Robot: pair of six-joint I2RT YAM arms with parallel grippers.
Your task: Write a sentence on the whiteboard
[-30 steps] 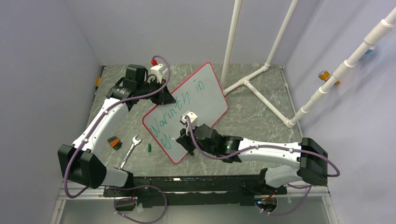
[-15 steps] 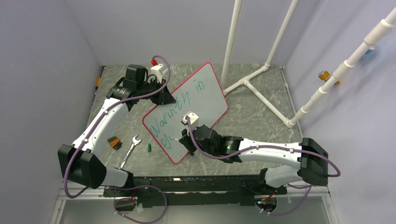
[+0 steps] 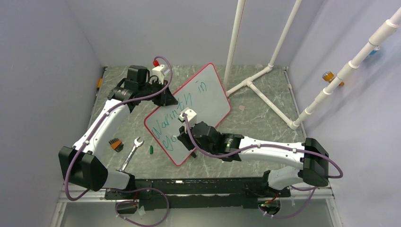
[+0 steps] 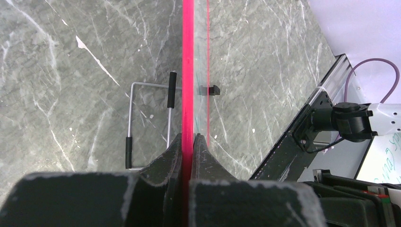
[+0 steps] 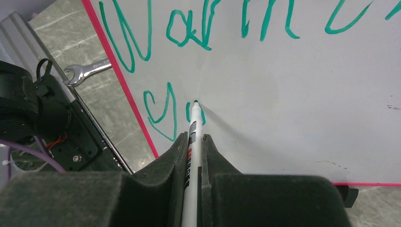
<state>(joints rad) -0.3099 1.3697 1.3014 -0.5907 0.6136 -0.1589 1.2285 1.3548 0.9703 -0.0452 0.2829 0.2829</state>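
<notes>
The right gripper [image 5: 191,138] is clenched on a white marker [image 5: 194,124]. Just ahead of its fingers, the marker's tip meets the whiteboard [image 5: 293,109] at the second line of the green sentence [image 5: 189,33]. The left gripper [image 4: 189,142] is clamped on the board's edge, which runs straight ahead from between its jaws.

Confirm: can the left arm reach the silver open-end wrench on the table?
Probably not as is: the left gripper is shut on the red-rimmed white whiteboard. The silver wrench lies uncovered beside that arm, so only that grip blocks it.
</notes>
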